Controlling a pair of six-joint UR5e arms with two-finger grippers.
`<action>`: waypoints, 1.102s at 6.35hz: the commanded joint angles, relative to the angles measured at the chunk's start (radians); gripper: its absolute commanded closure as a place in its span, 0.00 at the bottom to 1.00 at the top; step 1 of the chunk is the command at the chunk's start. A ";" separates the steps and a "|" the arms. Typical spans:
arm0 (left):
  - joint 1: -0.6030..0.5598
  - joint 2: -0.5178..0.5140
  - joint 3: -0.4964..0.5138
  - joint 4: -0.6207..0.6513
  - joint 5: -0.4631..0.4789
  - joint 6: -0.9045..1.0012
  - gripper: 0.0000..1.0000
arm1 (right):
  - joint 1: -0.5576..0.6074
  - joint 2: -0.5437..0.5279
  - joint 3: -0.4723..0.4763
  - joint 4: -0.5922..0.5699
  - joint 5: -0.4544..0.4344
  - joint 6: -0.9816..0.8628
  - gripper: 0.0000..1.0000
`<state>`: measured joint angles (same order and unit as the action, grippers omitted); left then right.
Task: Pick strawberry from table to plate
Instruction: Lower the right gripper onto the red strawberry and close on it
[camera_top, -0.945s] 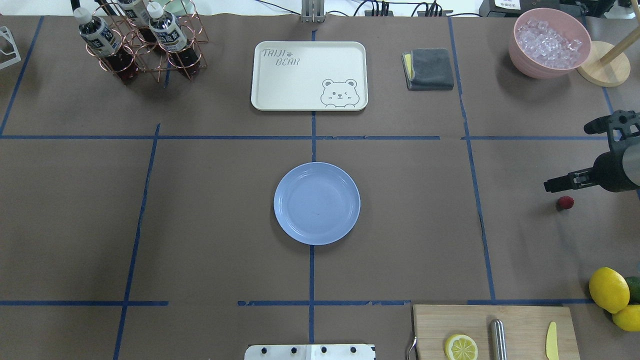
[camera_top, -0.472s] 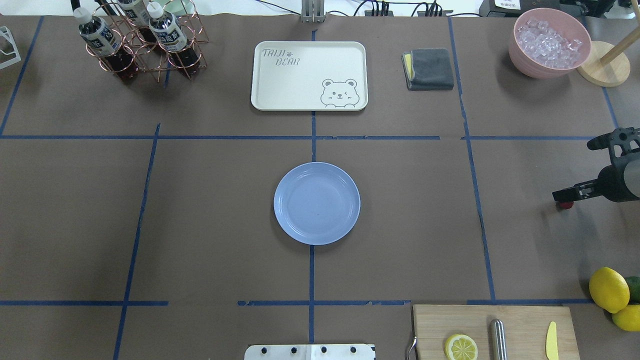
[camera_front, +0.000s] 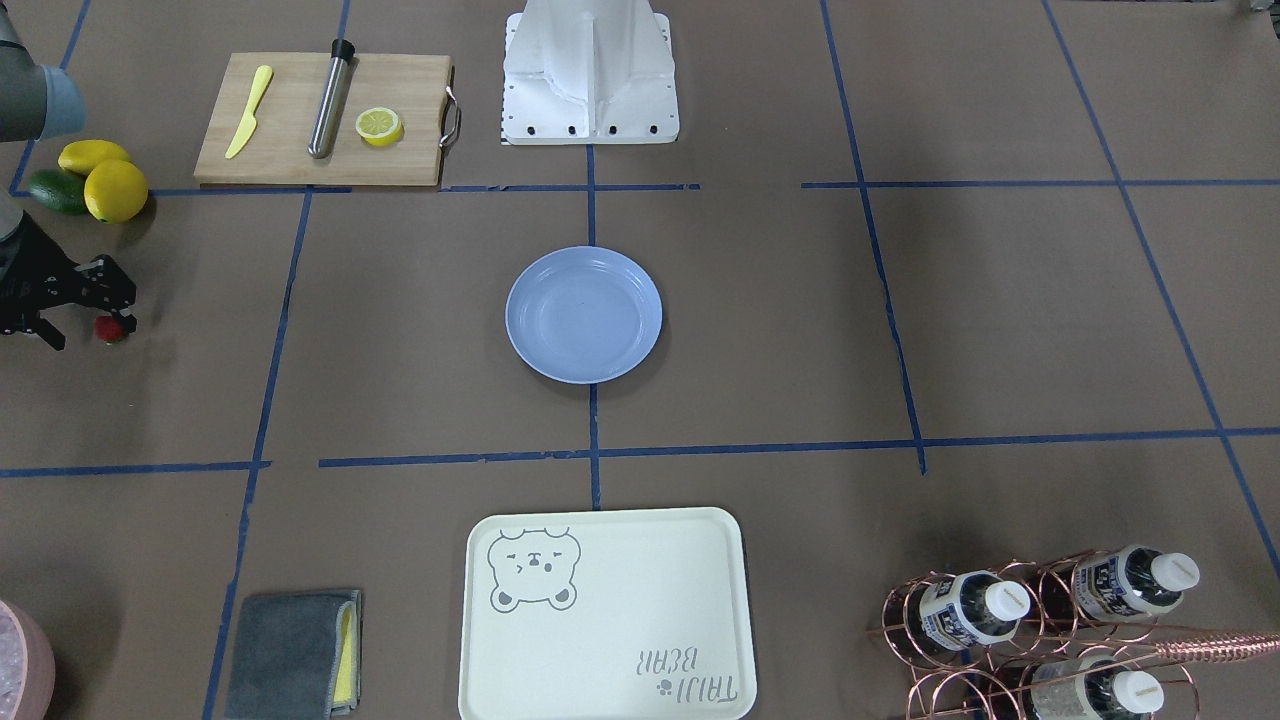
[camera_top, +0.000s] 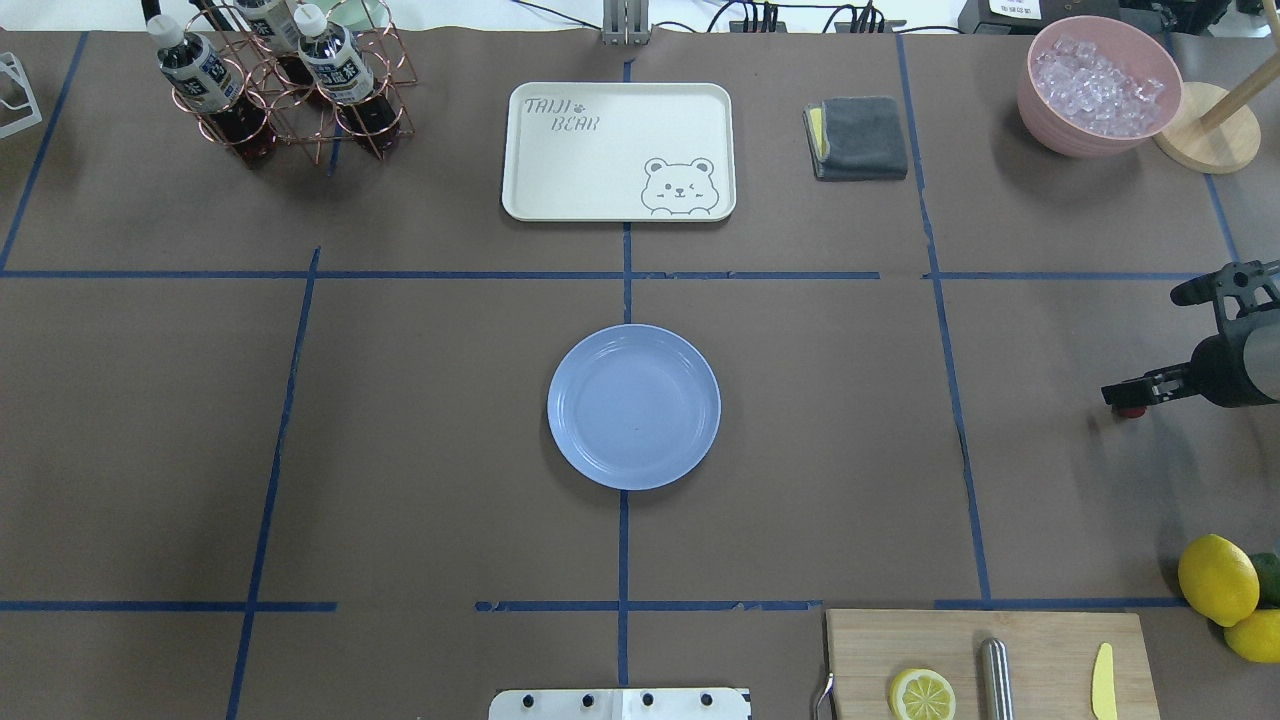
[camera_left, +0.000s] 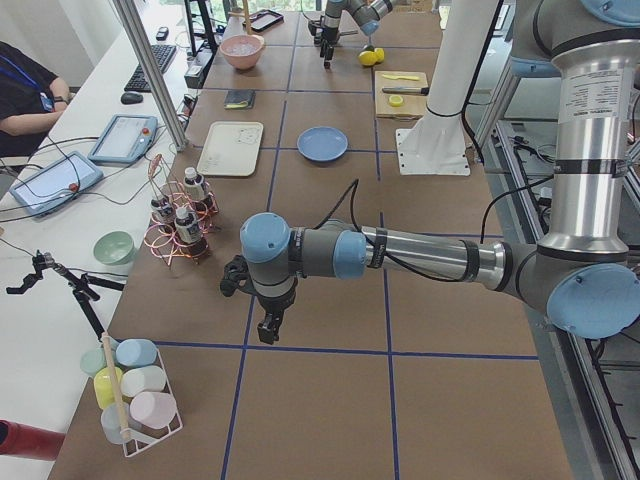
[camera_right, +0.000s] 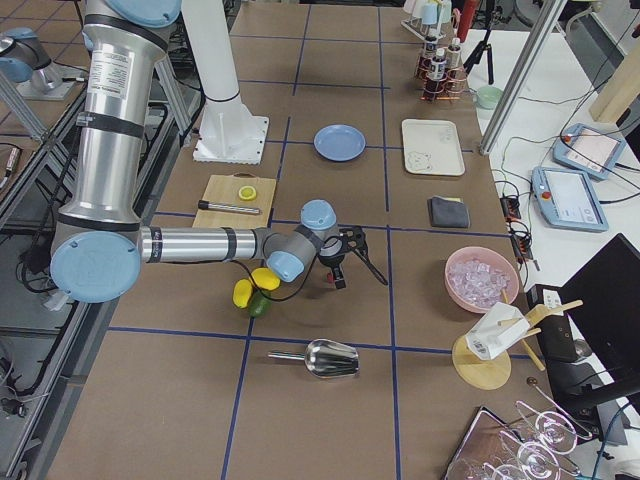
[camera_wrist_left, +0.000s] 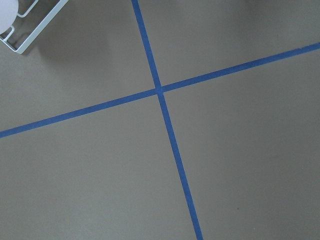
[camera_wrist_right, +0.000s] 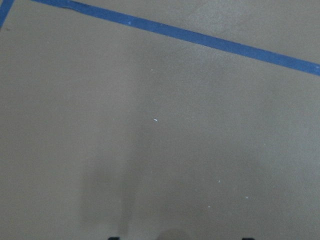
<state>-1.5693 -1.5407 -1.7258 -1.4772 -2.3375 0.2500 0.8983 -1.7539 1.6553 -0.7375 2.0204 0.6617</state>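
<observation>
Brown paper crossed by blue tape lines is covering the table (camera_top: 400, 400), and the light-blue plate (camera_top: 633, 406) is sitting in the middle of it. The strawberry (camera_front: 110, 329) is lying on the paper far to the robot's right of the plate, well apart from it. The right gripper (camera_front: 85, 325) is hanging low over the berry with its jaws standing wide apart. The berry is lying just beside one finger, and whether they are touching cannot be told. In the right wrist view only two dark fingertips (camera_wrist_right: 113, 238) are showing, at the bottom edge and well apart. The left gripper (camera_left: 268, 325) is showing only in the side view, far to the left of the plate and pointing down at bare paper; whether its jaws are apart or together cannot be told. Beyond the plate, away from the robot, a cream bear-print tray (camera_top: 560, 190) is lying flat. Nearer the robot and to the plate's right, a wooden cutting board (camera_top: 1040, 640) is carrying a lemon half (camera_top: 922, 694), with whole lemons (camera_top: 1217, 578) further right.
</observation>
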 joint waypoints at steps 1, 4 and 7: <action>0.000 -0.001 0.000 0.000 0.000 0.000 0.00 | -0.015 0.001 0.000 0.001 0.000 -0.001 0.15; 0.000 -0.004 -0.003 0.000 0.000 -0.002 0.00 | -0.016 -0.001 -0.002 0.001 0.000 -0.001 0.25; 0.002 -0.021 0.005 0.000 0.000 -0.002 0.00 | -0.016 -0.001 -0.002 0.000 0.004 -0.001 0.58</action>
<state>-1.5682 -1.5534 -1.7269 -1.4772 -2.3378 0.2489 0.8826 -1.7549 1.6542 -0.7373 2.0238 0.6623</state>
